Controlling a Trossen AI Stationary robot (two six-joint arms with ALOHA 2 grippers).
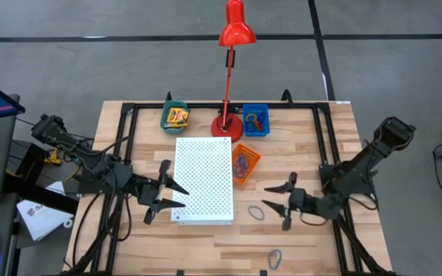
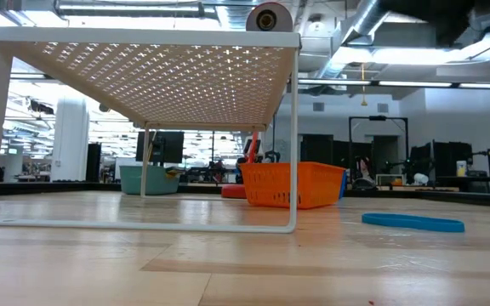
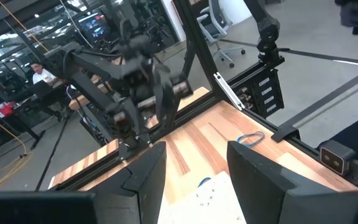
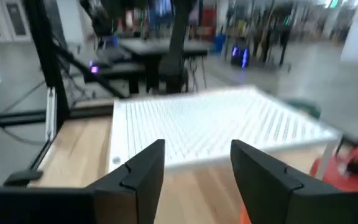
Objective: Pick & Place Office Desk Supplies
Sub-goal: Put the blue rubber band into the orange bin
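High view: the left gripper (image 1: 165, 193) hovers open-fingered at the white board's (image 1: 204, 180) edge. The right gripper (image 1: 284, 202) (also open, empty) points toward a grey loop (image 1: 257, 212).

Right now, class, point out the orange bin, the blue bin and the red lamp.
Orange bin (image 1: 245, 163): high view, on its inside among the loops.
Blue bin (image 1: 255, 120): high view, on its middle.
Red lamp (image 1: 235, 29): high view, on its shade.

A yellow-green box (image 1: 176, 116) is lying in the upper-middle green bin; two loops (image 1: 256, 211) (image 1: 274, 256) are lying flat lower right.
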